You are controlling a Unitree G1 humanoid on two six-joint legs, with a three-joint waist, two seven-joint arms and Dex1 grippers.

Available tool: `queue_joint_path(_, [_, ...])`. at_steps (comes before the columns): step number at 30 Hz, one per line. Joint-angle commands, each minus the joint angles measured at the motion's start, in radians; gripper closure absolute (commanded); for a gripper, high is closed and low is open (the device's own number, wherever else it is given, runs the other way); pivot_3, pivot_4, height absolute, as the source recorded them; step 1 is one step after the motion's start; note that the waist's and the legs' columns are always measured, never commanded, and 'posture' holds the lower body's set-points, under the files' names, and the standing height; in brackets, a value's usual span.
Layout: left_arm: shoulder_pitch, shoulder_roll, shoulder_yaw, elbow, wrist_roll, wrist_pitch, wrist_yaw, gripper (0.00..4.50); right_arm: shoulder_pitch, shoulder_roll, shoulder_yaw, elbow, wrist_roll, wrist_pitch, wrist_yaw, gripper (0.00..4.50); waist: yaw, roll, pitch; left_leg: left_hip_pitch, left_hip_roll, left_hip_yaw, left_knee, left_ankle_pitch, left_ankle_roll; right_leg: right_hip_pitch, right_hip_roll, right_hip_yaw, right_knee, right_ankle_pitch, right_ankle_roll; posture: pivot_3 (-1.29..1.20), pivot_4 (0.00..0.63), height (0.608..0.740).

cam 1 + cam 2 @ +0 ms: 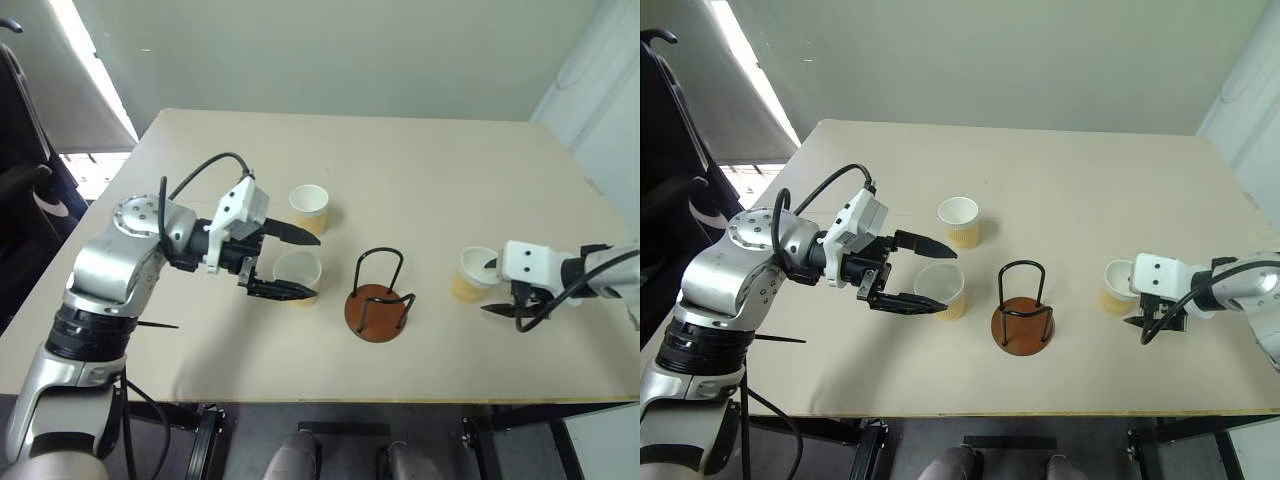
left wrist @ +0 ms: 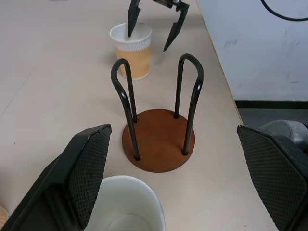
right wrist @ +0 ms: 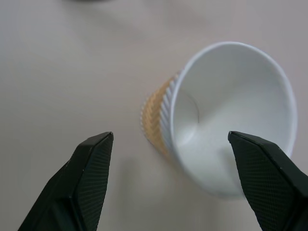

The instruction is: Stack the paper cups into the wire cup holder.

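Jaws of the left gripper (image 1: 292,263) stand open around the middle paper cup (image 1: 298,276); right gripper (image 2: 153,25) jaws open over the right paper cup (image 1: 472,274), wire cup holder (image 1: 379,296) between.

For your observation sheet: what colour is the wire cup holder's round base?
Reddish-brown, under black wire loops; the wire cup holder shows best in the left wrist view.

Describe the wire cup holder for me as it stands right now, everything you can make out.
The wire cup holder is a round reddish-brown disc, wood by its look, with two thin black wire loops rising upright from it, each an arch planted at both ends. It is empty and stands flat on the beige table, near the front edge, between the left gripper and the right gripper. Nothing touches it; the nearest paper cup, upright between the left gripper's open fingers, stands apart on its left.
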Motion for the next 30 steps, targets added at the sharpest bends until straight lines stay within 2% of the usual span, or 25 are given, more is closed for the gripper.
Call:
queue_joint_path(1, [-0.003,0.007,0.021,-0.026,-0.005,-0.009,0.004,0.0,-0.026,0.003,-0.003,0.011,-0.023,-0.034,0.021,1.53,0.0,0.0,0.0,0.0,0.0,0.0,0.0,0.0,0.0,0.0,0.0,0.0,0.0,0.0,0.0,0.0,0.15,0.74])
queue_joint_path(8, [-0.001,0.017,0.024,-0.02,-0.001,-0.013,0.0,0.0,-0.024,-0.008,-0.056,-0.043,0.031,0.022,0.075,4.21,0.0,0.0,0.0,0.0,0.0,0.0,0.0,0.0,0.0,0.0,0.0,0.0,0.0,0.0,0.0,0.0,0.15,0.74])
queue_joint_path(9, [-0.002,0.02,0.025,-0.018,-0.001,-0.014,-0.001,0.0,-0.027,-0.015,-0.07,-0.063,0.047,0.04,0.085,4.48,0.0,0.0,0.0,0.0,0.0,0.0,0.0,0.0,0.0,0.0,0.0,0.0,0.0,0.0,0.0,0.0,0.15,0.74])
queue_joint_path(14, [-0.012,0.032,0.032,-0.011,-0.008,-0.012,-0.009,0.0,-0.077,-0.047,-0.155,-0.195,0.148,0.16,0.12,4.48,-0.001,0.0,0.0,0.0,0.0,0.0,0.0,0.0,0.0,0.0,0.0,0.0,0.0,0.0,0.0,0.0,0.15,0.74])
queue_joint_path(18, [-0.018,0.033,0.032,0.001,-0.005,-0.016,-0.012,0.0,-0.209,-0.055,-0.188,-0.327,0.261,0.288,0.133,4.48,-0.002,0.0,0.0,0.0,0.0,0.0,0.0,0.0,-0.001,0.0,0.0,0.0,0.0,0.0,0.0,0.0,0.15,0.74])
queue_joint_path(24, [-0.028,0.025,0.023,0.017,-0.001,-0.025,-0.015,0.0,-0.396,-0.035,-0.133,-0.469,0.369,0.42,0.129,4.48,-0.002,0.0,0.0,0.0,0.0,-0.001,-0.001,0.0,-0.001,0.0,0.0,0.0,-0.001,0.0,0.0,0.0,0.15,0.74])
queue_joint_path(30, [-0.031,0.016,0.017,0.019,0.001,-0.028,-0.012,0.0,-0.437,0.0,-0.062,-0.536,0.391,0.458,0.117,4.48,-0.004,0.0,0.0,0.0,0.0,-0.001,0.0,0.0,-0.001,0.0,0.0,0.0,-0.001,0.0,-0.001,0.0,0.15,0.74])
